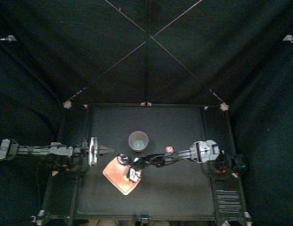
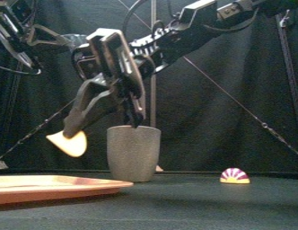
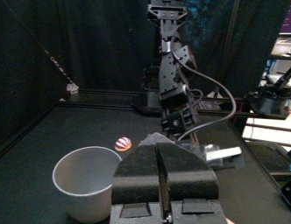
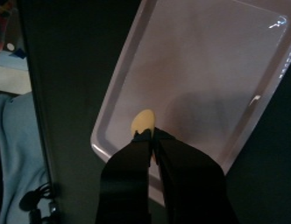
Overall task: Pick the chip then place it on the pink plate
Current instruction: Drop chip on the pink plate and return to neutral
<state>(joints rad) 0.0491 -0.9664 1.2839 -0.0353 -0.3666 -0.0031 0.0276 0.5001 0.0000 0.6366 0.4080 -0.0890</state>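
Observation:
My right gripper (image 4: 145, 133) is shut on the yellow chip (image 4: 142, 120), pinching its near edge. The arm reaches from the right past the middle, and the gripper (image 1: 129, 166) hangs over the pink plate (image 1: 114, 177). In the front view the chip (image 2: 67, 144) is in the air, well above the plate (image 2: 49, 187) and left of the grey cup (image 2: 134, 154). In the right wrist view the chip is over the plate's (image 4: 207, 79) edge area. My left gripper (image 3: 165, 144) rests shut and empty at the table's left (image 1: 93, 152).
The tall grey speckled cup (image 1: 138, 139) stands upright behind the plate, close to the right arm. A small pink and yellow toy (image 2: 235, 175) lies on the table to the cup's right (image 1: 168, 149).

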